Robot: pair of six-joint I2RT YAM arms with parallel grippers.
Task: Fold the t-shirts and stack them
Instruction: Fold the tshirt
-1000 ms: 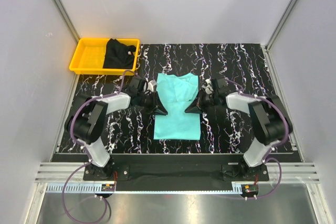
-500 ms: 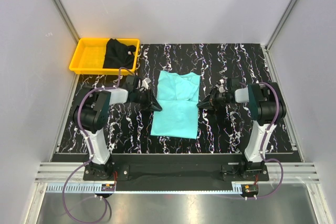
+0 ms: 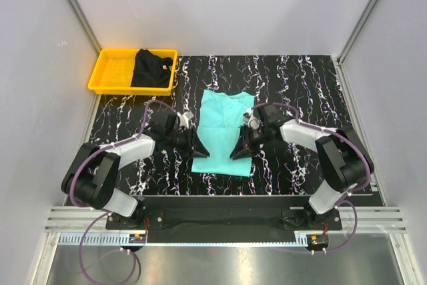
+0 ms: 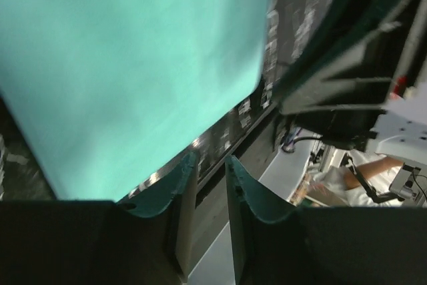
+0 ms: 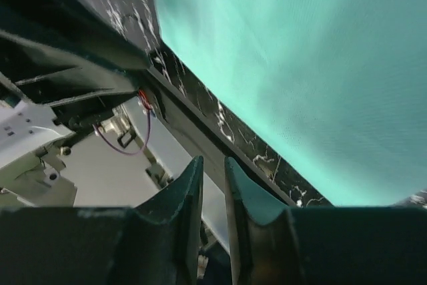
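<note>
A: Where's the teal shirt (image 3: 225, 131)?
B: Flat on the tabletop (image 3: 300, 78), approx ctr, btwn the two arms. It's folded to a long narrow shape w/ one short end toward the bases. The far half shows an extra layer w/ a few creases.
A: And the black shirt (image 3: 150, 68)?
B: Bunched up in the yellow tray (image 3: 110, 75), in its right half. The tray sits at the far-left corner of the tabletop, well apart from the teal one.
A: L side?
B: L arm (image 3: 127, 148) reaches in from the left, low over the tabletop. L jaws point at the teal shirt's left edge, near its near-left corner. On the wrist cam there's a narrow gap btwn the fingers (image 4: 170, 191) w/ nothing in it. The cloth lies up and to the left, w/ a strip of dark tabletop just beyond the tips.
A: Touching the cloth?
B: Can't tell from either view.
A: R side?
B: Approx a mirror. R arm (image 3: 303, 133) comes in from the right, and R jaws point at the shirt's right edge, near the near-right corner. There's a narrow gap there too, also empty. The teal cloth lies past the fingers (image 5: 250, 201), up and to the right, w/ a strip of dark marbled tabletop along its edge.
A: So no cloth gripped?
B: None in either pair. Both stand slightly apart at the shirt's sides.
</note>
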